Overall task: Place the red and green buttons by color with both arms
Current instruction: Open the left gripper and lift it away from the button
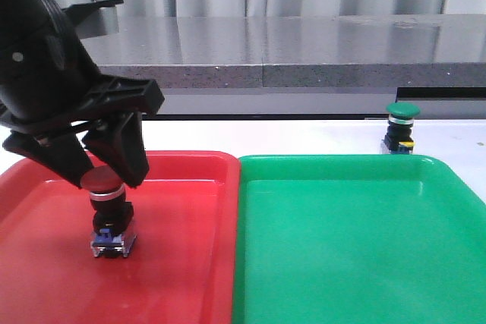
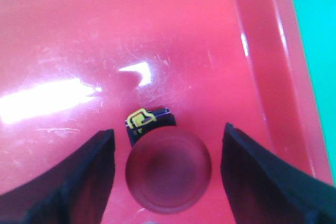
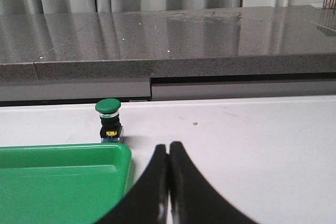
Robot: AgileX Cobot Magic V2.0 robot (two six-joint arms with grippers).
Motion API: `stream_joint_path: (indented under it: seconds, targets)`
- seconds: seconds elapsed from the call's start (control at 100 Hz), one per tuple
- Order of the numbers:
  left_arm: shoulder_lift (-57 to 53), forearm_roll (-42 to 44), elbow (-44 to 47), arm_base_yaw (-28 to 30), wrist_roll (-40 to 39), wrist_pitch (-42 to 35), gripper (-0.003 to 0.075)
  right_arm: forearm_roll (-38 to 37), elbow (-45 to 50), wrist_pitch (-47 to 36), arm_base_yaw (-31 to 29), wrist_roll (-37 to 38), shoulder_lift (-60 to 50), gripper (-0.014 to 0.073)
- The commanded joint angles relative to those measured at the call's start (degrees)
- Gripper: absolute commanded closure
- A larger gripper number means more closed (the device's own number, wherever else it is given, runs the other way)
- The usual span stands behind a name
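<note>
Dark-red-capped push-button [image 1: 111, 214] stands upright in the red plastic tray [image 1: 182, 263], between the left gripper's [image 2: 167, 169] wide-spread fingers; right gripper [image 3: 168, 182] closed, empty.

Two small mushroom-head push-button switches with black bodies and silver collars show in the front view: one with a dark red cap [image 1: 104, 180] at the lower left of the frame, and one with a green cap [image 1: 402, 110] at the upper right. Two large flat plastic trays fill the lower part of that view, one red tray [image 1: 182, 263] on the left and one green tray [image 1: 357, 256] on the right. Two dark two-finger grippers appear: one [image 1: 106, 168] at the left of the front view, and one [image 3: 168, 153] at the bottom centre of the right wrist view.
</note>
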Motion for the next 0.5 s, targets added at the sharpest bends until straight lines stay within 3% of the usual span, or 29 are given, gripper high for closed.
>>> stream_joint_path:
  seconds: [0.0, 0.24, 0.49]
  targets:
    - [-4.35, -0.68, -1.63, -0.54, -0.06, -1.45, 0.0291, -0.46, -1.08, -4.4, 0.04, -0.35, -1.3, 0.0638]
    - [-11.06, 0.27, -1.63, -0.54, -0.06, -2.29, 0.0318, -0.46, -1.08, -4.4, 0.04, -0.35, -1.3, 0.0638]
    - [-19.15, 1.74, 0.6, -0.54, -0.06, -7.38, 0.065, -0.46, -1.08, -4.4, 0.04, -0.35, -1.3, 0.0638]
